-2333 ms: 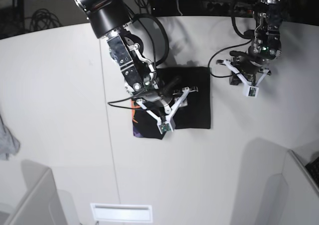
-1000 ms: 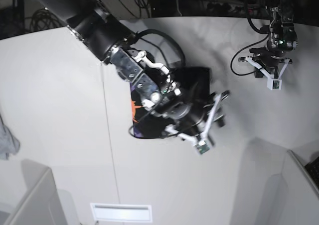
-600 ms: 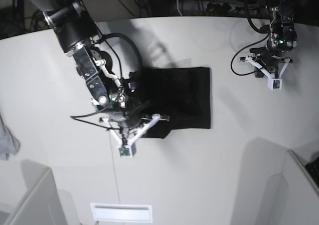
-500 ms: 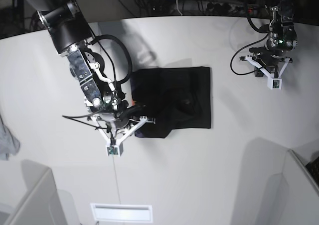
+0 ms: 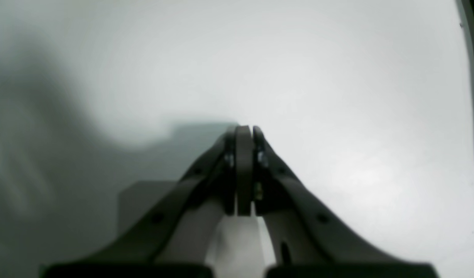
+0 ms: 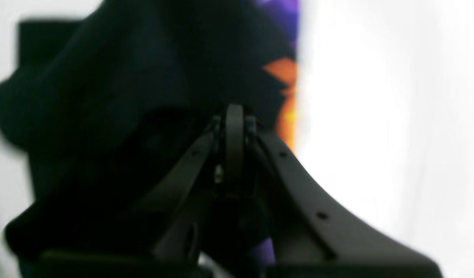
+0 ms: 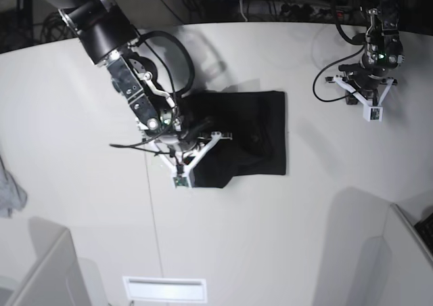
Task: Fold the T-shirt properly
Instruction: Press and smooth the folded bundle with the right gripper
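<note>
The black T-shirt (image 7: 257,130) lies folded into a rough rectangle at the middle of the white table (image 7: 270,238). My right gripper (image 7: 193,147) hovers over its left part. In the right wrist view, the right gripper (image 6: 234,110) is shut, with no cloth visible between its jaws. Rumpled black T-shirt (image 6: 105,77) fills the view behind it, and an orange-and-purple print (image 6: 285,77) shows at the cloth's edge. My left gripper (image 7: 362,96) is far right, away from the shirt. In the left wrist view, the left gripper (image 5: 244,129) is shut over bare table.
A small grey cloth (image 7: 10,194) lies at the table's left edge. Grey bins stand at the bottom left (image 7: 40,272) and bottom right (image 7: 406,252). A white slotted strip (image 7: 164,289) sits at the front edge. Cables hang near the left arm.
My right arm swung from the shirt's right side across to its left part and its jaws closed. The orange print at the left edge is now covered in the base view. The left arm moved a little.
</note>
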